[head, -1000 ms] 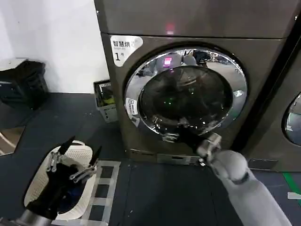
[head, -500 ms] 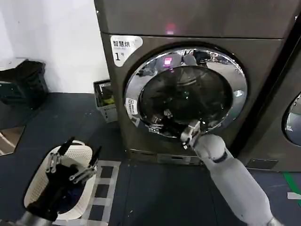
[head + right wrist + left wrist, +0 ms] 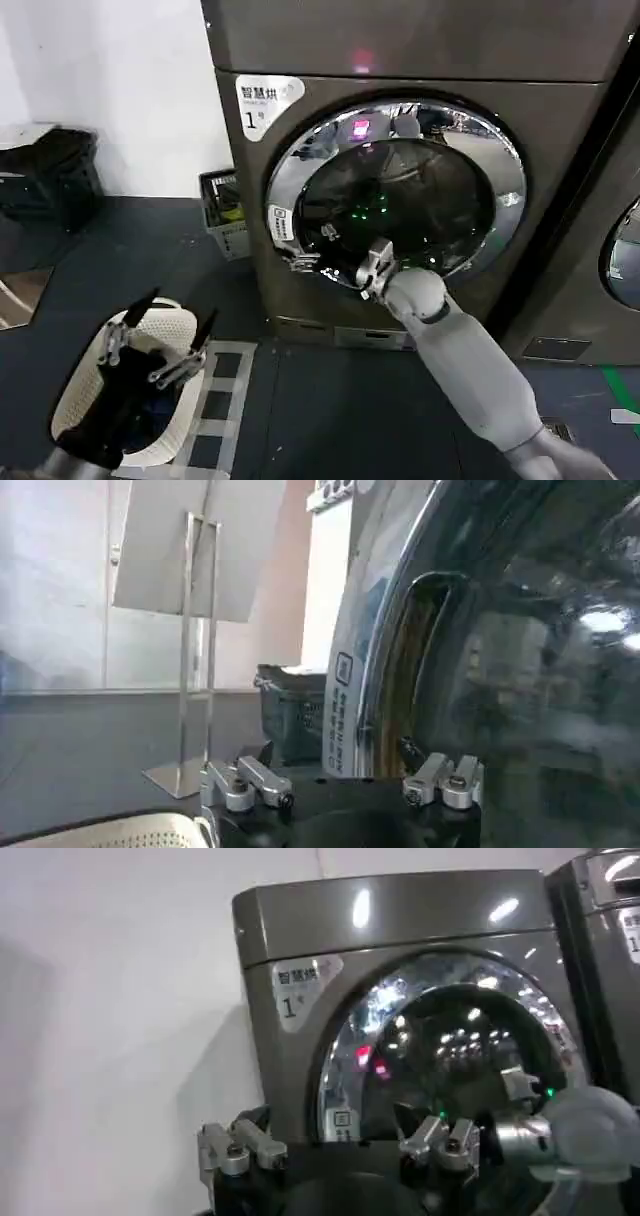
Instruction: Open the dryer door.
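dryer (image 3: 300,170): dark grey-brown front loader straight ahead of me, standing on the dark floor (image 3: 330,400), a white sticker marked "1" (image 3: 265,100) at its upper left corner.
dryer door (image 3: 395,190): round porthole in the middle of the dryer's front, wide chrome ring around dark glass, small white sticker on the ring's lower left; in my right wrist view a narrow recessed slot shows between the ring and the dark glass.
right claw (image 3: 322,262): my right arm reaches forward and to the left, the claw at the lower left rim of the dryer door; in the right wrist view its fingers (image 3: 445,778) stand spread, one on each side of the door's edge, gripping nothing that i can make out.
left claw (image 3: 160,340): parked low on my left, well apart from the dryer, fingers spread, hanging over a white laundry basket (image 3: 180,325) on the floor.
neighbouring machine (image 3: 620,250): dark, just to the right of the dryer.
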You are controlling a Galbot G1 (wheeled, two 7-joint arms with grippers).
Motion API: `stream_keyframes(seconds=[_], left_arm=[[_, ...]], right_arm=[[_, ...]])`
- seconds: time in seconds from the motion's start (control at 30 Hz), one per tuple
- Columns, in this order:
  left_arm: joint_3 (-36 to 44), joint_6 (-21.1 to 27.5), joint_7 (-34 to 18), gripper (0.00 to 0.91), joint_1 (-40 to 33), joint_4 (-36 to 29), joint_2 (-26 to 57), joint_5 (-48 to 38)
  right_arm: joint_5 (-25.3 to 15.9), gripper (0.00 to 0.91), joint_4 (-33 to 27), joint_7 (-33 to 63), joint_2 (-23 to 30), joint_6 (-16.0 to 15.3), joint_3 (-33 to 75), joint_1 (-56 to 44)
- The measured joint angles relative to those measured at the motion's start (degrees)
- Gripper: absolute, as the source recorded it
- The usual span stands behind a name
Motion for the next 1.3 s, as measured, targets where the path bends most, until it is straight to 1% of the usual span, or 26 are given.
stream_keyframes(seconds=[0.17, 0.3, 0.43, 0.57, 0.7, 0.77, 0.87, 0.93, 1.0, 1.07, 1.17, 1.23, 1.3], left_arm=[[0.1, -0.4, -0.5, 0.907, -0.7, 0.1, 0.2, -0.6], [0.1, -0.5, -0.4, 0.907, -1.5, 1.2, 0.5, -1.8], [-0.6, 1.3, -0.5, 0.907, -2.7, 2.8, 1.5, -4.5], [-1.4, 3.6, -2.7, 0.907, -4.5, 5.0, 3.6, -4.7], [-2.6, 3.3, -3.0, 0.907, -6.1, 7.6, 6.5, -5.7], [-2.6, 2.7, -2.7, 0.907, -6.9, 9.1, 8.0, -7.3], [-2.1, 1.6, -2.9, 0.907, -8.1, 11.3, 10.3, -9.5], [-1.5, 1.8, -3.1, 0.907, -9.1, 13.1, 12.2, -11.6], [-0.5, 0.3, -3.3, 0.907, -10.3, 15.1, 14.6, -14.1], [1.1, -0.4, -3.7, 0.907, -11.9, 17.4, 17.1, -17.0], [4.7, -1.3, -5.1, 0.907, -15.0, 20.6, 21.4, -22.7], [7.7, -1.8, -5.9, 0.907, -17.5, 22.8, 24.0, -24.7], [10.5, -1.9, -6.3, 0.907, -20.1, 25.0, 26.4, -27.1]], right_arm=[[2.7, 0.907, 0.8, -4.1, -1.4, -0.5, 0.8, -0.3], [3.3, 0.907, 1.8, -7.6, -2.8, -0.5, 1.4, -1.2], [3.7, 0.907, 3.3, -12.2, -4.8, 0.6, 1.2, -2.0], [3.8, 0.907, 4.5, -15.3, -6.3, 0.9, 1.6, -2.9], [3.8, 0.907, 5.9, -20.6, -8.1, 0.7, 2.5, -4.3], [3.8, 0.907, 6.9, -23.9, -9.2, -0.3, 3.3, -5.2], [3.8, 0.907, 8.8, -27.6, -10.9, -0.7, 4.6, -7.0], [3.8, 0.907, 10.0, -29.6, -12.2, -0.5, 5.6, -8.5], [4.1, 0.907, 11.5, -31.5, -13.5, 0.8, 6.8, -10.4], [4.5, 0.907, 12.9, -32.9, -14.5, 1.2, 8.0, -12.3], [4.4, 0.907, 14.9, -35.9, -15.9, 2.5, 10.1, -15.3], [4.4, 0.907, 16.2, -38.2, -16.8, 3.6, 11.6, -17.1], [4.6, 0.907, 17.4, -40.8, -17.7, 4.0, 13.2, -18.9]])
